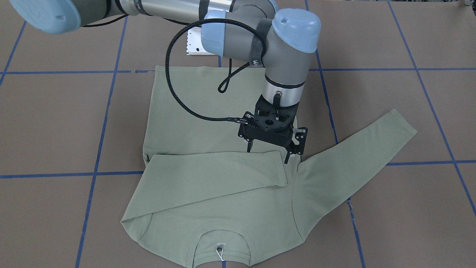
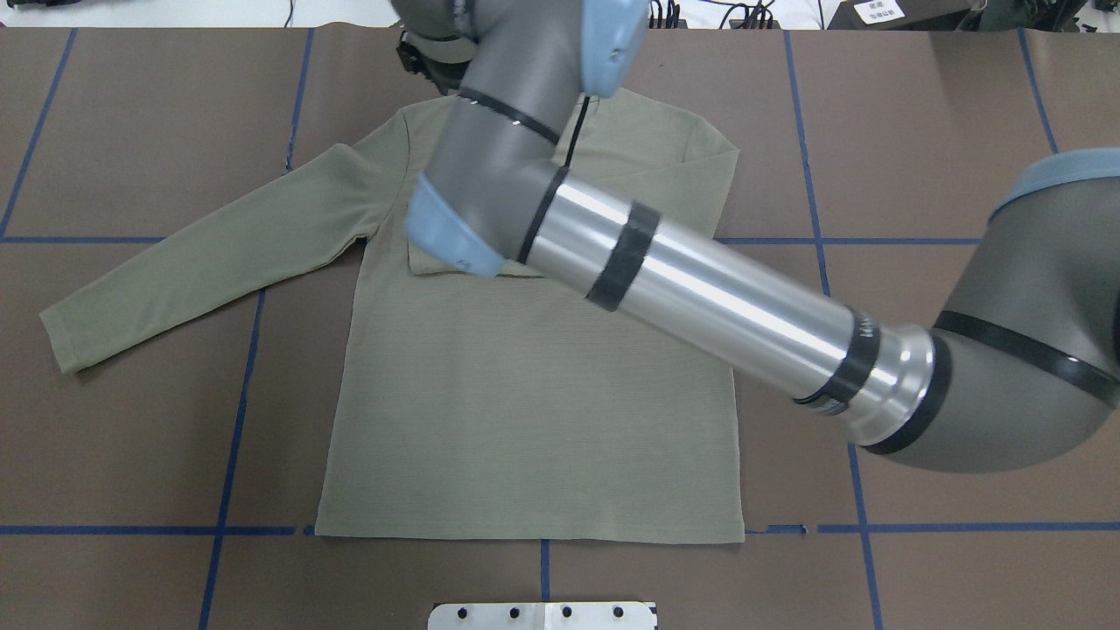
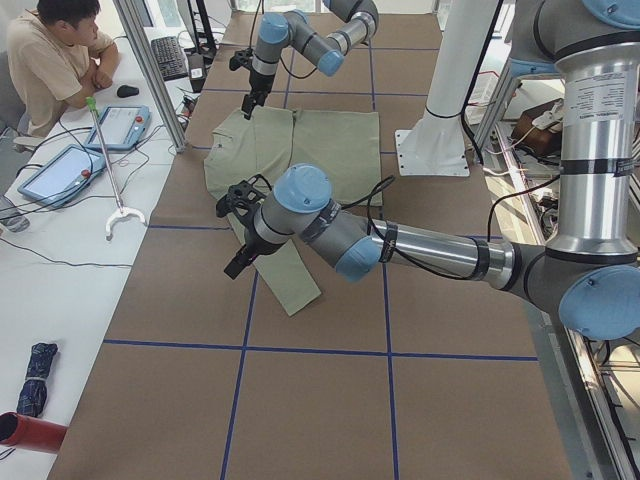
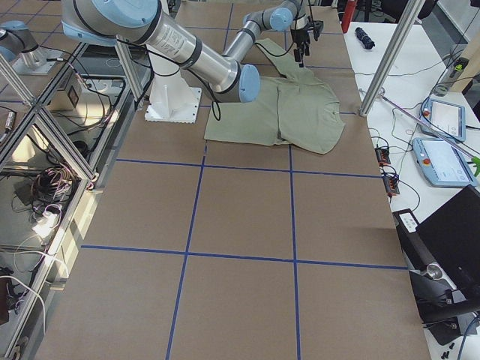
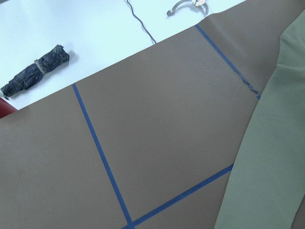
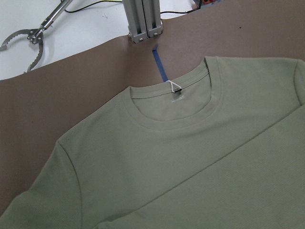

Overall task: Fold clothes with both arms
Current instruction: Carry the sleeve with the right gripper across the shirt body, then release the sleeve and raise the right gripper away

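The sage-green shirt (image 1: 208, 111) lies flat on the brown table, collar and white tag string (image 1: 220, 254) toward the operators' side. One sleeve is folded across the chest and ends at its cuff (image 1: 279, 169). The other sleeve (image 1: 372, 149) lies stretched out. My right gripper (image 1: 268, 154) hangs open and empty high above that cuff. The right wrist view shows the collar (image 6: 171, 112). My left gripper (image 3: 238, 265) shows only in the exterior left view, beside the stretched sleeve (image 3: 285, 280); I cannot tell whether it is open. The left wrist view shows the sleeve's edge (image 5: 271, 167). The chest logo is hidden.
The white base plate (image 2: 542, 615) sits at the table's robot-side edge. Blue tape lines grid the brown cover. An operator (image 3: 60, 60) sits at the white side table with tablets. A folded umbrella (image 5: 35, 71) and a grabber tool (image 6: 28, 38) lie there, by an aluminium post (image 6: 143, 19).
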`<state>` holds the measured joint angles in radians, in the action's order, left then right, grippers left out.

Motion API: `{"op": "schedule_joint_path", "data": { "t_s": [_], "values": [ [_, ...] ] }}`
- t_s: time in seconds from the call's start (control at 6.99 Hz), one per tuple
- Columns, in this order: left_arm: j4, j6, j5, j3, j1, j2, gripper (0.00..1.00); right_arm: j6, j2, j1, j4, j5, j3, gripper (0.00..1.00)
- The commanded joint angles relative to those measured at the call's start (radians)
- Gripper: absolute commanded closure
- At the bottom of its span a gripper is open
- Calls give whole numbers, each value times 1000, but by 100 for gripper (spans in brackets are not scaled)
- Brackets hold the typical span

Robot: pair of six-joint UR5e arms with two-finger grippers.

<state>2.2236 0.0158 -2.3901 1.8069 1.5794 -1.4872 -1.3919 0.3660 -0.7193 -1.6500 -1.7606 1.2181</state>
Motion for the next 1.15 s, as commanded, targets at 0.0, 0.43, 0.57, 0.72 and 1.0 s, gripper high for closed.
{"op": "schedule_joint_path", "data": {
  "t_s": [0.0,0.43,0.57,0.72,1.0],
  "values": [
    [192,120,-44,11,-187,56,1,315,318,-151,-22,-173,325,0],
    [324,312,285,8,-453,180,0,791,800,-353,-5,-390,654,0],
    [352,317,323,6,-516,221,0,911,905,-402,-7,-414,699,0],
    [381,317,382,-4,-576,246,0,1013,988,-458,9,-471,718,0],
    [399,419,551,-68,-749,243,0,1053,1100,-503,109,-508,735,0]
  ]
}}
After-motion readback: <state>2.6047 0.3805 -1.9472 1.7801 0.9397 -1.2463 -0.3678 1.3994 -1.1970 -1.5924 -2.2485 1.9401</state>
